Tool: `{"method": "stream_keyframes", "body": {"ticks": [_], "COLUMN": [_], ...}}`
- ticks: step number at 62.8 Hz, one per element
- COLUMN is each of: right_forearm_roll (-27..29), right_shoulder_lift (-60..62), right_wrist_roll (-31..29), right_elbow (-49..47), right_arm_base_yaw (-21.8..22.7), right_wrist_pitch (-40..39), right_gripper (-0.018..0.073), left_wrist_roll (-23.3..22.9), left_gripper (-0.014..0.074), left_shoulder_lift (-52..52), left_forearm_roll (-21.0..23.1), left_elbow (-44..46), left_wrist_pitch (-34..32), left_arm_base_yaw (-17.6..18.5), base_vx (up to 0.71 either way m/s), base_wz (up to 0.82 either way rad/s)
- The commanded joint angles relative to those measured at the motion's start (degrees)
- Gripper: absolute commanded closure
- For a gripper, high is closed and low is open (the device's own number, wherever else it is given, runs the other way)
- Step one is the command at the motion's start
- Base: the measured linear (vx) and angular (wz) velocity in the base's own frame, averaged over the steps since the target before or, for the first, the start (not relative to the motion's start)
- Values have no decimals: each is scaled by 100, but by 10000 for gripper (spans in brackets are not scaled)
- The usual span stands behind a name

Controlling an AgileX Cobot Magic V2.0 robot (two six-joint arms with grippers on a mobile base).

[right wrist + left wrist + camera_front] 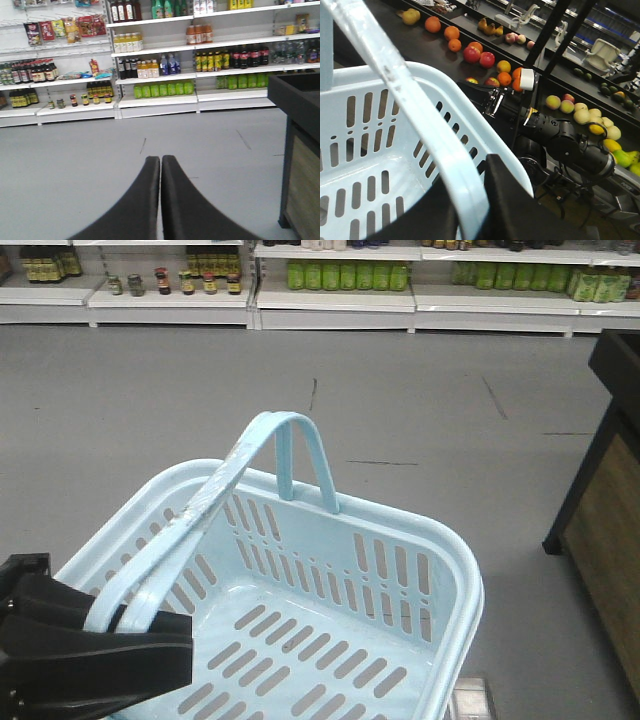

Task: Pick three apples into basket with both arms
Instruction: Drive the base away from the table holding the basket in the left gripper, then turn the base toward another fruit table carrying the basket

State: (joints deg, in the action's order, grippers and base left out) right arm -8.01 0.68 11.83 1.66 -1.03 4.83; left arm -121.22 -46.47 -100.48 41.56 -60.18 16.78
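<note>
Basket [300, 530]: pale blue, slotted, filled the lower front view; its handle [215, 495] arched toward 12 o'clock.
Left end effector [180, 632]: at the basket's 7 o'clock, fingers clamped narrow around the handle.
Right end effector [160, 162]: fingers pressed together, gripping nothing, faced store shelves [160, 100].
Apples [472, 54]: two dark red, side by side on the black worktop [420, 47], at the basket's 1 o'clock in the left wrist view; oranges [452, 33] at their 11 o'clock.
Right arm [560, 137]: at the basket's 3 o'clock.

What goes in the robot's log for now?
left jaws: shut on handle | right jaws: shut, empty | basket: no fruit visible | apples: on stand
</note>
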Motion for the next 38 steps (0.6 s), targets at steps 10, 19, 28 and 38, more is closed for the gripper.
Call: {"method": "stream_keyframes", "body": {"ticks": [10,19,28,38], "right_forearm_roll": [-67,-67,-72,-72], "right_shoulder_lift": [74,74,74,74], "right_wrist_roll": [-3,-3,-3,-3], "right_elbow": [71,71,71,71], "right_arm_base_yaw": [37,37,37,37], "right_wrist_pitch": [-406,-406,-406,-406], "right_gripper": [568,568,568,568], "left_wrist_roll": [-160,-160,-160,-160], "left_gripper": [603,603,603,603], "left_shoulder_lift": [37,37,37,37], "left_forearm_roll": [-281,-281,-281,-281], "left_elbow": [170,170,170,170], "left_wrist_pitch": [100,100,100,100], "left_arm_base_yaw": [25,25,25,25], "base_vx": [13,14,16,18], "base_wz": [41,35,22,7]}}
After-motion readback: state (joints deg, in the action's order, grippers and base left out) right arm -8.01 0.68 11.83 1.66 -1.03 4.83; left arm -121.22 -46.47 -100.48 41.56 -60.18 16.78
